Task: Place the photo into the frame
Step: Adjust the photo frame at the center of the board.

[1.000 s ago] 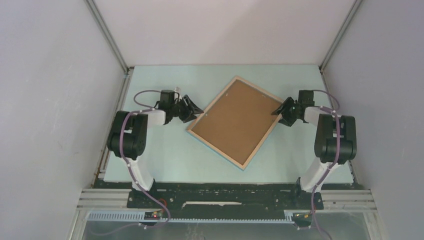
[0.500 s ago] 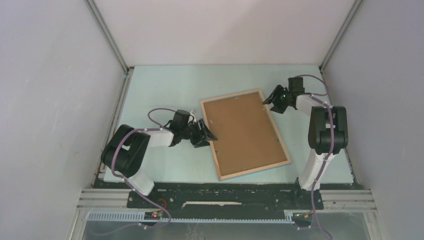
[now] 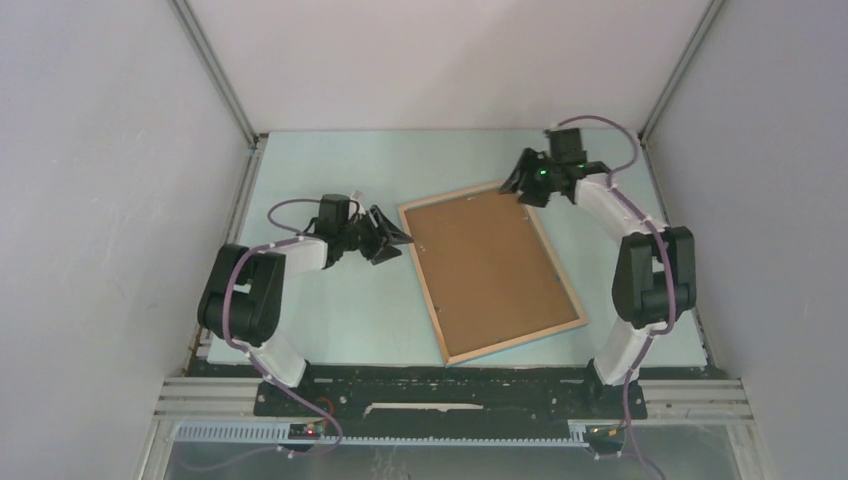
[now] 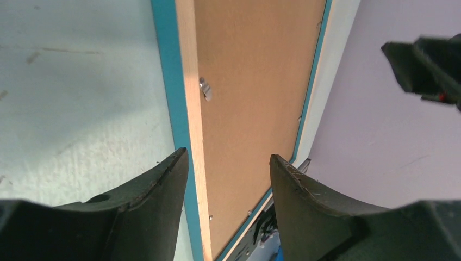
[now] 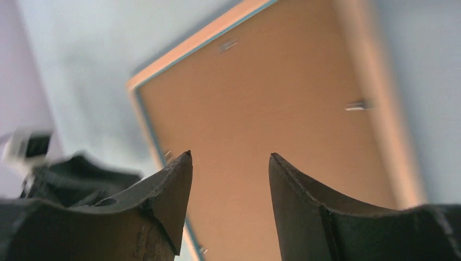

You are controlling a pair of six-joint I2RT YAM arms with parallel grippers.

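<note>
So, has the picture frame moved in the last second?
Yes. Seen from above, the frame has turned counter-clockwise on the table: its far corner swung left, away from the back edge, and its near corner came closer to the front edge.

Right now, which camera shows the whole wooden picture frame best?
The top external view: the entire rectangular light-wood picture frame is visible, back up. The left wrist view shows only parts of three turquoise-edged sides; the right wrist view, a blurred part.

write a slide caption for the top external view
Frame face down, brown backing board up, open left gripper by its left edge, open right gripper at its far corner.
</note>
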